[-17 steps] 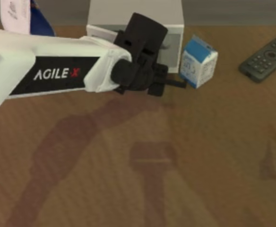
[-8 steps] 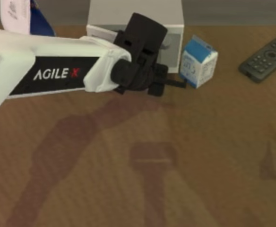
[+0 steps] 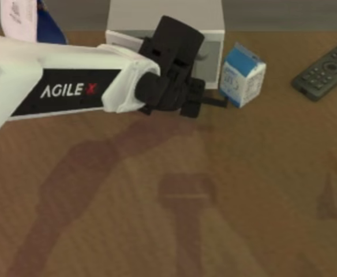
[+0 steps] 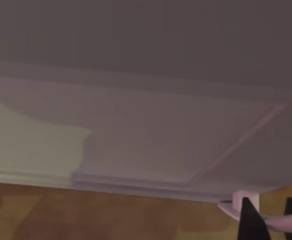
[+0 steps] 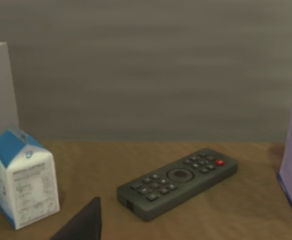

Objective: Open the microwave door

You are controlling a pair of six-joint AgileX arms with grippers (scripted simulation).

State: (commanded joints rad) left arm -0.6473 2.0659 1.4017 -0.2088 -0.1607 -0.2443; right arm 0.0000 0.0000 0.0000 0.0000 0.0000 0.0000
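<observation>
Left gripper at the microwave door in the frame's upper middle, fingers straddling its handle, milk carton beside, right gripper unseen

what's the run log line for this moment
left gripper: at microwave door handle, fingers around it | door: near closed | right arm: parked, out of top view | beside: milk carton, remote
</observation>
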